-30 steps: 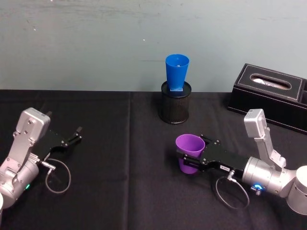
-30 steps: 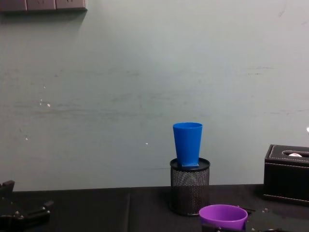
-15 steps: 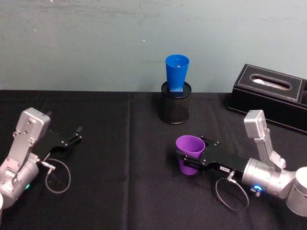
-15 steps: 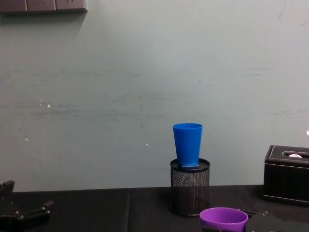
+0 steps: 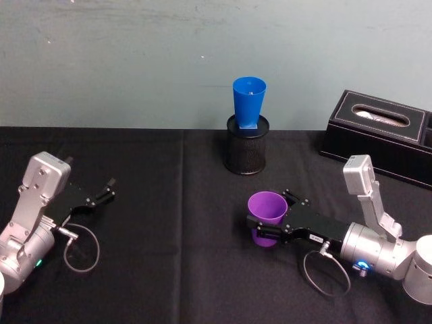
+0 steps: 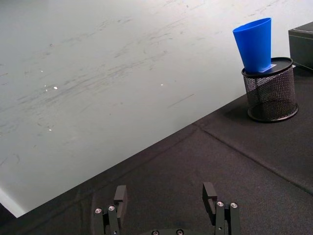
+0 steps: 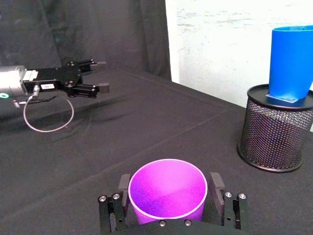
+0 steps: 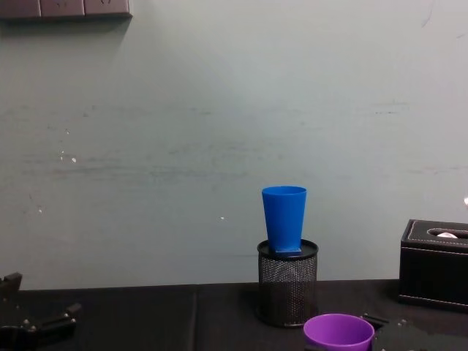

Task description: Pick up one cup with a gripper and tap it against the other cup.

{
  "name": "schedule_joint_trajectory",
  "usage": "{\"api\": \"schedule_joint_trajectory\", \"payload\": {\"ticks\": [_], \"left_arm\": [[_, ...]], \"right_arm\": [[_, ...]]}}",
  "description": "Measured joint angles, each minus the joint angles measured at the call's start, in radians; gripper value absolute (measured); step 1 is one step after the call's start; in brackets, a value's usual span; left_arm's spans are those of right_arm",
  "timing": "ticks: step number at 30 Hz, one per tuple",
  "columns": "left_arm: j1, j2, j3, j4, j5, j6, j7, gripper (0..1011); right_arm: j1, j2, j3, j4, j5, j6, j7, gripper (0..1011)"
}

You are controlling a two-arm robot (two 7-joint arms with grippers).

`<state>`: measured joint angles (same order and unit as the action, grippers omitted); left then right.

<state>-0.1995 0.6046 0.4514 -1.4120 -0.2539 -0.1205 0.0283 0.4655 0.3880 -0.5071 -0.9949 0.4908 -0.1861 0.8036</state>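
Your right gripper [image 5: 259,224] has drifted slightly nearer you with the purple cup [image 5: 266,214], jaws open at its sides; left gripper [image 5: 108,187] idles, jaws wide.

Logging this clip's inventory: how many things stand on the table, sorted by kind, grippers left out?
Cups: 2, the purple cup between the right gripper fingers and the blue cup on top of the holder.
Mesh pen holders: 1.
Tissue boxes: 1.
Total: 4.
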Motion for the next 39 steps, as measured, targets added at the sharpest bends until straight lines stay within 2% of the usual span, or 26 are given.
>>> {"api": "schedule_joint_trajectory", "payload": {"ticks": [9,14,23,26,31,33,34,36,38,39], "left_arm": [[0.000,0.000,0.000,0.000,0.000,0.000,0.000,1011],[0.000,0.000,0.000,0.000,0.000,0.000,0.000,1011],[0.000,0.000,0.000,0.000,0.000,0.000,0.000,1012],[0.000,0.000,0.000,0.000,0.000,0.000,0.000,1011],[0.000,0.000,0.000,0.000,0.000,0.000,0.000,1012],[0.000,0.000,0.000,0.000,0.000,0.000,0.000,1012],[0.000,0.000,0.000,0.000,0.000,0.000,0.000,1011],[0.000,0.000,0.000,0.000,0.000,0.000,0.000,1011],[0.000,0.000,0.000,0.000,0.000,0.000,0.000,1012],[0.000,0.000,0.000,0.000,0.000,0.000,0.000,1011]], "right_arm": [[0.000,0.001,-0.001,-0.001,-0.001,-0.001,0.000,1000],[-0.010,0.008,0.003,-0.041,-0.012,-0.017,-0.017,1002],[-0.030,0.012,0.045,-0.101,0.001,-0.054,-0.054,1002],[-0.042,0.011,0.068,-0.126,0.010,-0.058,-0.083,1002],[-0.077,0.008,0.110,-0.190,-0.010,-0.037,-0.211,1002],[-0.111,-0.001,0.146,-0.241,-0.038,0.007,-0.340,1002],[-0.111,-0.001,0.146,-0.241,-0.038,0.007,-0.340,1002],[-0.139,-0.012,0.174,-0.285,-0.073,0.056,-0.462,1002],[-0.151,-0.017,0.184,-0.303,-0.095,0.084,-0.520,1002],[-0.161,-0.024,0.192,-0.322,-0.117,0.110,-0.576,1002]]}}
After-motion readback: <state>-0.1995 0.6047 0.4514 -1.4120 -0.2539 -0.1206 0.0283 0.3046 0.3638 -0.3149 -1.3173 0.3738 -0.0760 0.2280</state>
